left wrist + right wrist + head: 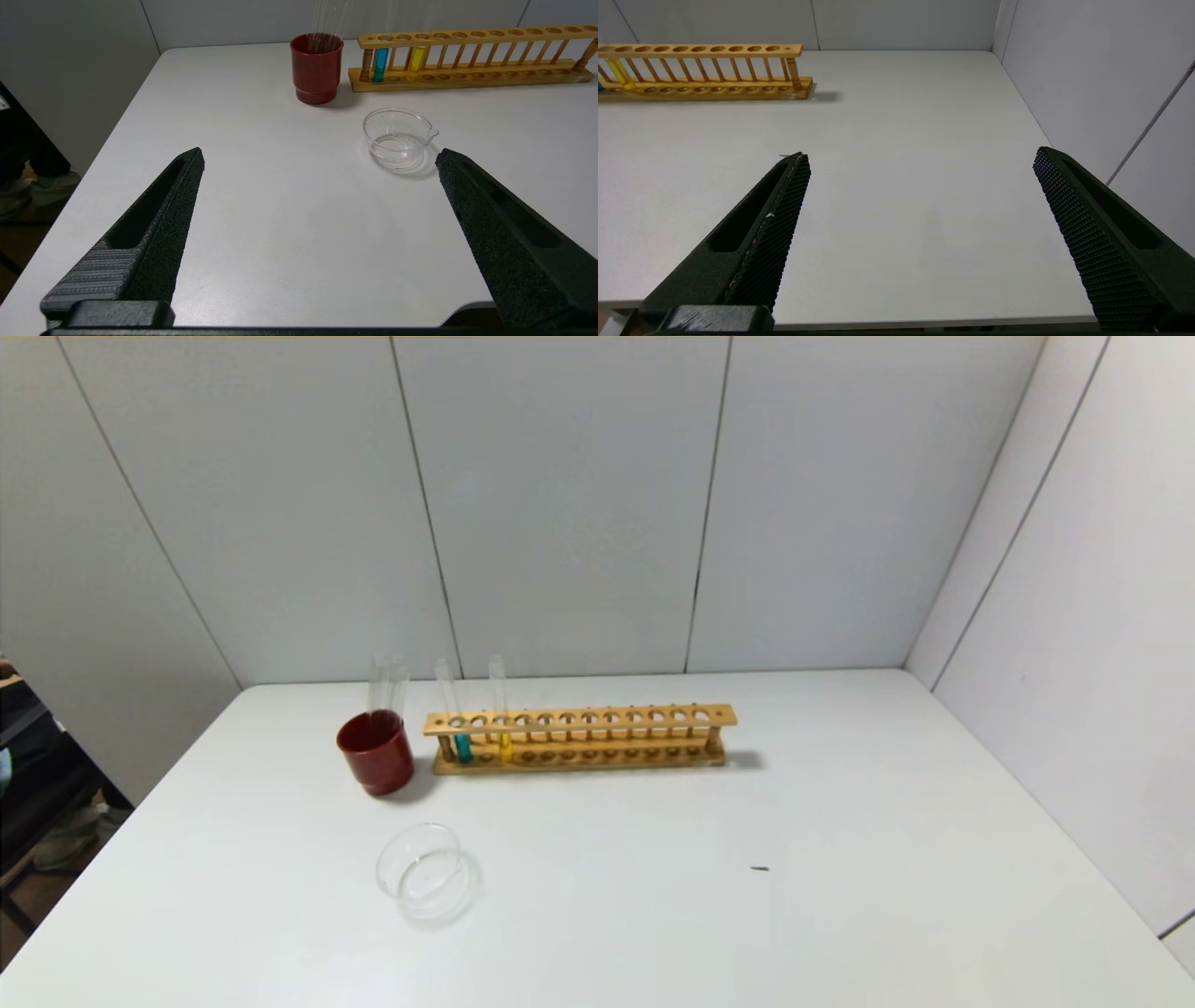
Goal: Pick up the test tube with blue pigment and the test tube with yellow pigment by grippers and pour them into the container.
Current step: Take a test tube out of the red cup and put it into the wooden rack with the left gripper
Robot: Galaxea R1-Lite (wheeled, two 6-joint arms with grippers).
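The test tube with blue pigment stands upright at the left end of a wooden rack; it also shows in the left wrist view. The test tube with yellow pigment stands a couple of holes to its right, also in the left wrist view and the right wrist view. The clear glass container sits in front of the rack and shows in the left wrist view. My left gripper is open and empty near the table's front left edge. My right gripper is open and empty near the front right edge. Neither gripper shows in the head view.
A dark red cup holding colourless clear tubes stands just left of the rack. A small dark speck lies on the white table. Grey walls close the back and right sides.
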